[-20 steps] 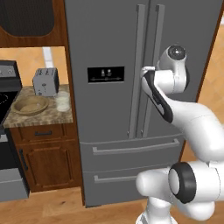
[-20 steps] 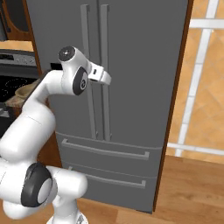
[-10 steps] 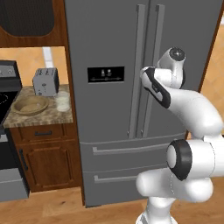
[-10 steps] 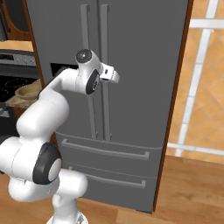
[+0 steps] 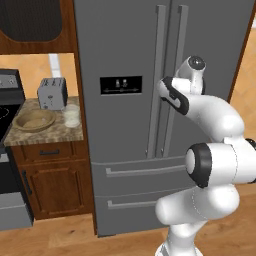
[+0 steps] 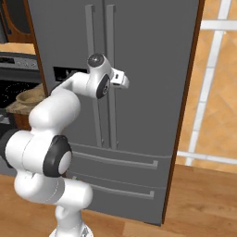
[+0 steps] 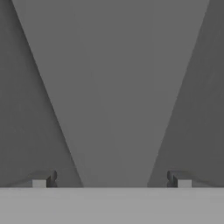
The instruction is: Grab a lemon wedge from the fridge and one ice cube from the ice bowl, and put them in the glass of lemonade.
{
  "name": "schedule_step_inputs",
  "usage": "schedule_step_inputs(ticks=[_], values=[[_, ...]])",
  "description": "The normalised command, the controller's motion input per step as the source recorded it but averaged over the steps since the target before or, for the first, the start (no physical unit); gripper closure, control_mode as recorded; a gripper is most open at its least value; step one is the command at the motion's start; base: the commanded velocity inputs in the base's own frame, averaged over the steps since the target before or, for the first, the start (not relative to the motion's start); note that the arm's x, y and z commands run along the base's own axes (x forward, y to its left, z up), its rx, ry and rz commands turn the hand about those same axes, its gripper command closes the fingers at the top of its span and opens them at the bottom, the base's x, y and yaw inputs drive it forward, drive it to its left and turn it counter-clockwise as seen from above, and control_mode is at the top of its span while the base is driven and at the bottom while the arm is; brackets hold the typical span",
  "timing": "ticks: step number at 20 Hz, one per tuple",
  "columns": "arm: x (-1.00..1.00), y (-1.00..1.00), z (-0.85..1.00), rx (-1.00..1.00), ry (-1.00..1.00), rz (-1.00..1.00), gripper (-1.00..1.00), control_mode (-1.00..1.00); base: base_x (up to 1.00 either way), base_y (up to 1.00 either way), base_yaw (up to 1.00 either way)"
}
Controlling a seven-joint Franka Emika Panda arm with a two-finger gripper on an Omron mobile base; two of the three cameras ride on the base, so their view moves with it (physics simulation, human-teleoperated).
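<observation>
The tall, matte dark-grey fridge (image 5: pixel 125 50) stands shut, its long straight handles (image 5: pixel 156 80) running vertically beside a glossy black dispenser panel (image 5: pixel 120 85). The gripper (image 7: pixel 111 180) faces a handle close up, its small grey finger tips spread wide with nothing between them. On the speckled stone worktop (image 5: pixel 45 134) sit the shallow round tan ice bowl (image 5: pixel 35 120), the translucent glass of lemonade (image 5: pixel 72 115) and a boxy metal toaster (image 5: pixel 52 93).
</observation>
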Motion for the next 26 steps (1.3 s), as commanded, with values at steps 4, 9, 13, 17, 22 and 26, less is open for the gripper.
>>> schedule_step_inputs(ticks=[4, 9, 13, 17, 22, 26], values=[[0.22, -0.13, -0.12, 0.0, 0.0, 0.0, -1.0, -1.0, 0.0, 0.0, 0.0], [0.02, -0.3, -0.04, 0.03, 0.0, 0.0, -1.0, -1.0, 0.0, 0.0, 0.0], [0.07, -0.26, 0.0, 0.03, -0.01, 0.0, -1.0, -1.0, 0.0, 0.0, 0.0], [0.32, -0.02, -0.15, 0.01, -0.01, 0.0, -1.0, -1.0, 0.0, 0.0, 0.0], [0.19, 0.0, -0.19, 0.01, -0.03, 0.0, -1.0, -1.0, 0.0, 0.0, 0.0], [0.13, 0.05, -0.07, 0.0, 0.0, 0.0, -1.0, -1.0, 0.0, 0.0, 0.0]])
